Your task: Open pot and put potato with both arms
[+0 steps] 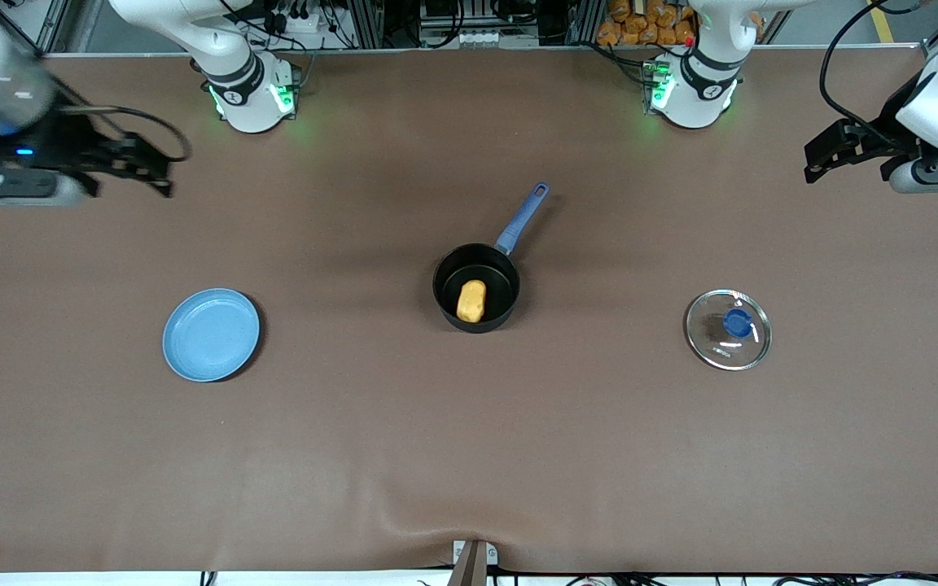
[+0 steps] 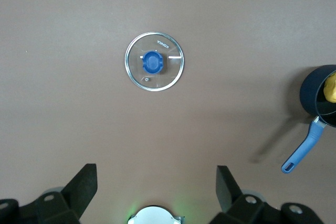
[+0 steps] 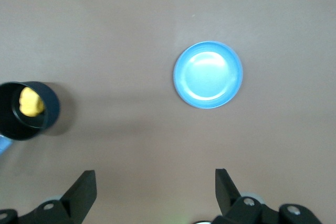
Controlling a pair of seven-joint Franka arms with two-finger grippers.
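The black pot (image 1: 475, 286) with its long blue handle (image 1: 522, 216) stands open at the table's middle. The yellow-orange potato (image 1: 471, 300) lies inside it. The glass lid (image 1: 728, 329) with the blue knob lies flat on the table toward the left arm's end. The lid also shows in the left wrist view (image 2: 154, 61), with the pot (image 2: 318, 97) at the edge. The right wrist view shows the pot (image 3: 29, 109) and potato (image 3: 30, 102). My left gripper (image 1: 813, 159) is open and empty, high at its end. My right gripper (image 1: 161, 175) is open and empty, high at its end.
A flat light-blue plate (image 1: 211, 334) lies empty toward the right arm's end of the table; it also shows in the right wrist view (image 3: 208, 74). The brown table cover has a small wrinkle at the edge nearest the front camera (image 1: 469, 529).
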